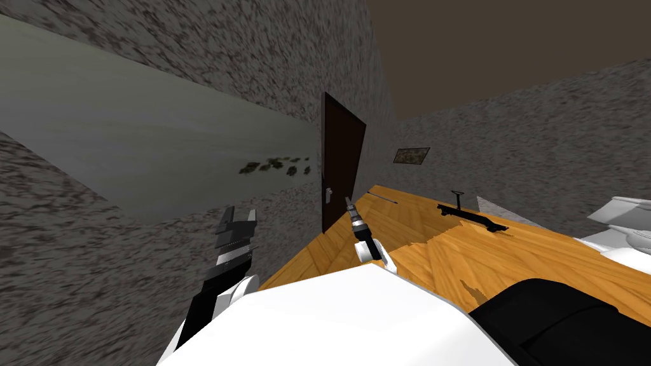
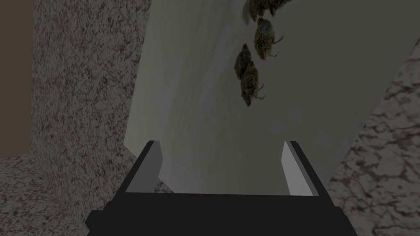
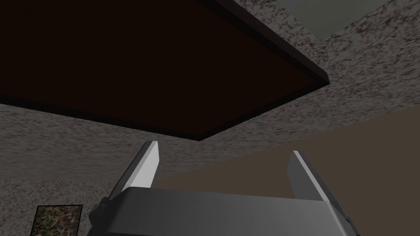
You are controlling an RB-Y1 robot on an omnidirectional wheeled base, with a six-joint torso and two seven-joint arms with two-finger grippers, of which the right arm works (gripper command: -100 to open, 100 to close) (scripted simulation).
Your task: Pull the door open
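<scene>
Head: dark door (image 1: 342, 162) centre frame, pale handle (image 1: 328, 195) on its left edge; right gripper (image 1: 348, 202) just below the door, left gripper (image 1: 240, 215) lower left of centre. Left wrist: fingers wide apart, empty. Right wrist: fingers wide apart, empty, door beyond the tips

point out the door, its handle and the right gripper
door (image 1: 342, 152), head view, middle of its dark panel
handle (image 1: 328, 195), head view, its light grey body at the door's edge
right gripper (image 3: 224, 148), right wrist view, midway between its open fingertips
</scene>
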